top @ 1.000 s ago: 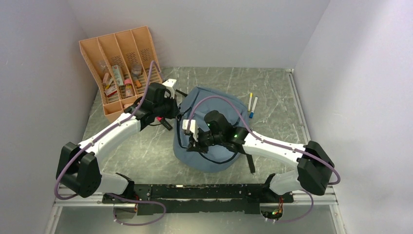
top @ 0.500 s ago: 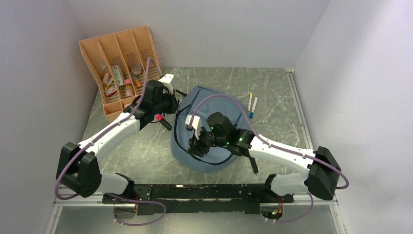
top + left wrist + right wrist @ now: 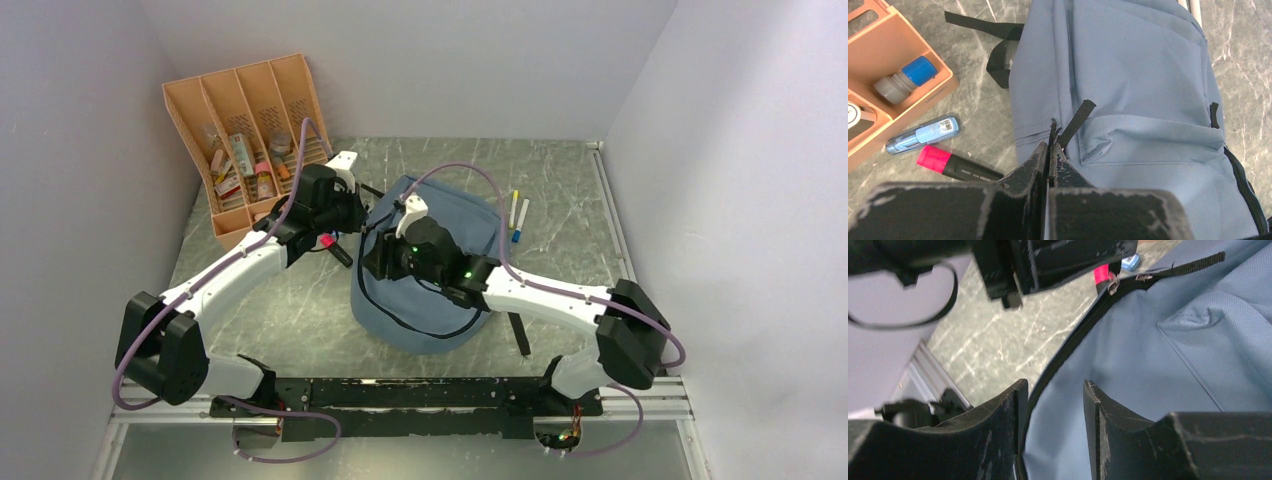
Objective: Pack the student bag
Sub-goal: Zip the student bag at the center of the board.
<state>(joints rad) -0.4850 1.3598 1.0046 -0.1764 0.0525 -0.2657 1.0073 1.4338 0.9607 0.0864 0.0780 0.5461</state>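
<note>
The student bag (image 3: 440, 305) is a grey-blue backpack lying in the middle of the table, its front pocket (image 3: 1148, 135) facing up. My left gripper (image 3: 1050, 149) is shut on a black pull tab (image 3: 1079, 119) at the bag's left zipper edge. It shows at the bag's upper left corner (image 3: 352, 222) in the top view. My right gripper (image 3: 1053, 390) is open just above the bag. Its fingers straddle the dark zipper line (image 3: 1083, 330), which runs toward the left gripper. In the top view the right gripper (image 3: 378, 262) sits over the bag's left side.
An orange divided organizer (image 3: 250, 120) with small bottles and tubes stands at the back left. A pink-capped highlighter (image 3: 955, 167) and a blue marker (image 3: 923, 134) lie between it and the bag. Two markers (image 3: 517, 215) lie right of the bag. Walls close three sides.
My right gripper has opened, turned and moved up and left across the bag toward the left gripper. The left gripper has kept its hold and barely moved.
</note>
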